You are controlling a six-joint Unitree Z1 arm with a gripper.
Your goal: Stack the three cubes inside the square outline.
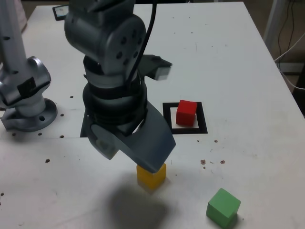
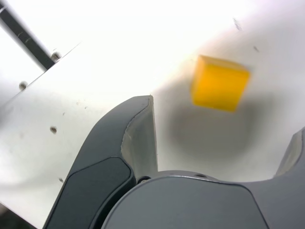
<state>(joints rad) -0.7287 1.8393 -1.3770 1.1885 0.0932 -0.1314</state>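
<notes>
While the worktop [image 1: 248,67] spreads white under everything, we see our arm [image 1: 107,43] filling the middle of the exterior view, bent down over the near edge. Our gripper [image 2: 224,119] hangs just above the yellow cube [image 1: 151,176]; in the wrist view its fingers [image 2: 136,138] stand spread wide with nothing between them, and the cube lies ahead in the gap, touching neither.

The outline [image 1: 186,118] lies flat beyond the yellow cube, towards the exterior view's right, and the red cube [image 1: 186,112] already sits inside it. The green cube [image 1: 223,206] rests apart on the worktop, near the bottom of the exterior view and to the right of the yellow one.

We judge the yellow cube to be the one in hand. It looks small, stiff and light, with matte faces that should give fair grip and not crush. We would take it by two opposite side faces, low enough to sit square between the fingers. Seen from the wrist it sits turned a little, so a corner catch could twist it.
</notes>
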